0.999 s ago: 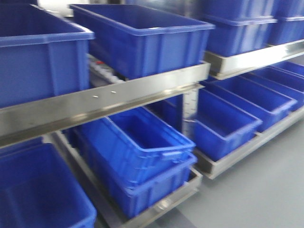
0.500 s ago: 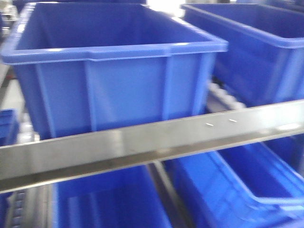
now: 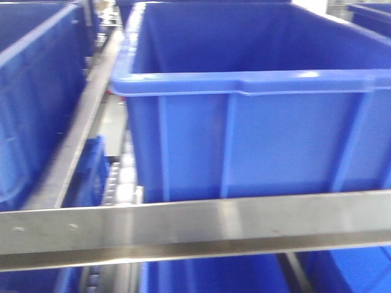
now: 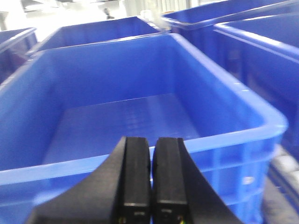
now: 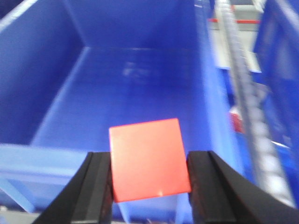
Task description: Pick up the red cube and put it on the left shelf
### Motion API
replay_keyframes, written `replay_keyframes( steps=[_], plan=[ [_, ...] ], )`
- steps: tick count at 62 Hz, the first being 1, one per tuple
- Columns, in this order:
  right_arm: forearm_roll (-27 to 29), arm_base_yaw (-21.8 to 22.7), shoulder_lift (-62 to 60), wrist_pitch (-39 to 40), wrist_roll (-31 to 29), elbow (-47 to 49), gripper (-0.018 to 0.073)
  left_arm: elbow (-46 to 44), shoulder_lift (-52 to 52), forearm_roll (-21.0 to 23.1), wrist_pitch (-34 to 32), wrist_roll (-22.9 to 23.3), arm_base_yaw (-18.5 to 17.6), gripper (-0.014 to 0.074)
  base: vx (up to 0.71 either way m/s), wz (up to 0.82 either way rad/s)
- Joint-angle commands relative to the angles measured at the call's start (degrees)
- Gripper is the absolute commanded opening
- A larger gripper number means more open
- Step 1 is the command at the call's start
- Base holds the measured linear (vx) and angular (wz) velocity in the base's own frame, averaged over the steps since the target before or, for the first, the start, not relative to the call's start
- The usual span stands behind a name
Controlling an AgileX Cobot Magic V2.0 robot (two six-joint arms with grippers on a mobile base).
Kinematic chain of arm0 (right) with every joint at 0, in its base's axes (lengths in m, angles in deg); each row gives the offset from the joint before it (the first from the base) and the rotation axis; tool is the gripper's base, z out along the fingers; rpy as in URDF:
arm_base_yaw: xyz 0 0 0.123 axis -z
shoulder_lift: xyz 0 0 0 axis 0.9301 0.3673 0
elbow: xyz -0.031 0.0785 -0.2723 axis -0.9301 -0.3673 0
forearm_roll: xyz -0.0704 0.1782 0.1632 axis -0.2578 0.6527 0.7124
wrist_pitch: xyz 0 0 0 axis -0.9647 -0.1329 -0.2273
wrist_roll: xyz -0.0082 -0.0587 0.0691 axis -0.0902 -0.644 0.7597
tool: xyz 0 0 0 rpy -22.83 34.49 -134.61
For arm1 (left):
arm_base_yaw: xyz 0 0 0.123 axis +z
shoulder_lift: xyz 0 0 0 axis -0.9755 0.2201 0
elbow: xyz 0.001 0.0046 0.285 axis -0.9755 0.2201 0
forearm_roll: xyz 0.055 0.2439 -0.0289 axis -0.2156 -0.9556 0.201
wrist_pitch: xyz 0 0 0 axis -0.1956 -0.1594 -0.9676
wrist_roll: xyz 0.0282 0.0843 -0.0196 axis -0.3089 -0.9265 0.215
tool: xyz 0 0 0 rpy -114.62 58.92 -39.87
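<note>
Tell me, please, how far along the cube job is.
Picking looks done: the right claw is shut on the red cube. In hand: it holds the cube by the near rim of a blue crate on the left shelf. Left: releasing it there. The left claw is shut and empty.

Nothing readable is showing in any of the 3 views. A small pale mark is sitting on the front wall of the blue crate [image 4: 219,158] in the left wrist view, blurring past reading. The front rail of the left shelf [image 3: 201,223] is carrying 2 screw heads and no lettering. Red patches are lying beside the roller track [image 5: 243,93], wordless.
</note>
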Motion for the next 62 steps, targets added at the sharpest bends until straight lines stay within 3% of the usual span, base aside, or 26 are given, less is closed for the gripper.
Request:
replay_keyframes(
  steps=[1,62],
  plan=[
    [-0.41,0.27,-0.03,5.24,-0.18,1.83,0.0058,1.26,0.47,0.57,-4.64,-0.03,-0.08,0.0106,0.05,0.28],
    [-0.41,0.27,-0.03,5.24,-0.18,1.83,0.0058,1.26,0.47,0.57,-4.64,-0.03,-0.08,0.0106,0.01,0.04]
  ],
)
